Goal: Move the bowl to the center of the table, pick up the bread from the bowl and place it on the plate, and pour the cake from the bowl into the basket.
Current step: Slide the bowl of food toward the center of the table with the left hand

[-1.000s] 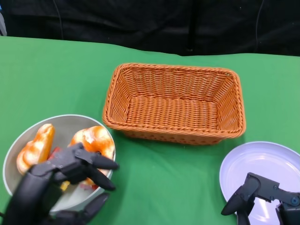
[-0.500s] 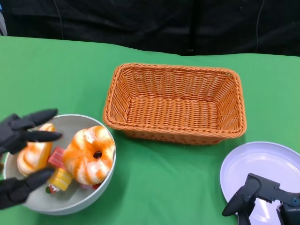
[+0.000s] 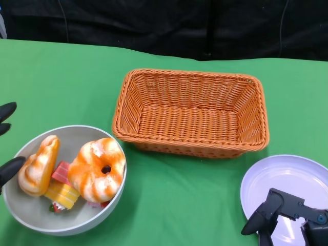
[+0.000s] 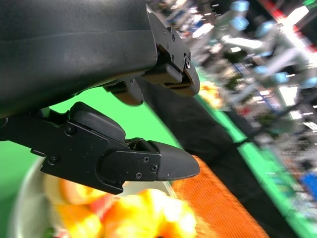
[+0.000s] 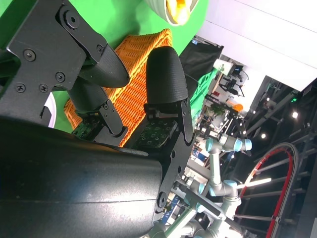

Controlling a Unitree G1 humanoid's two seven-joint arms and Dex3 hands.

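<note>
1. One grey bowl (image 3: pixel 20 215) sits on the green bench (image 3: pixel 174 195) at about 8 o'clock in the head view, well short of the middle.
2. In the bowl lie two glazed breads: a long one (image 3: pixel 38 165) on the 9 o'clock side, its long axis tilted with the narrow end toward 1 o'clock, and a round ring-shaped one (image 3: pixel 97 169) on the 3 o'clock side, its hole facing up.
3. Between and below them are small cake pieces: a yellow one (image 3: pixel 61 195) and a pink one (image 3: pixel 62 171); more may be hidden.
4. One orange wicker basket (image 3: pixel 190 113) stands at the middle toward 12 o'clock, its long axis running 9 to 3 o'clock, just beside the bowl's rim.
5. One white plate (image 3: pixel 287 179) lies at 4 o'clock.
6. The left robot hand (image 3: pixel 7 146) is at 9 o'clock beside the bowl, fingers spread, holding nothing.
7. The right robot hand (image 3: pixel 287 218) rests over the plate's near edge at 5 o'clock, fingers apart and empty.
</note>
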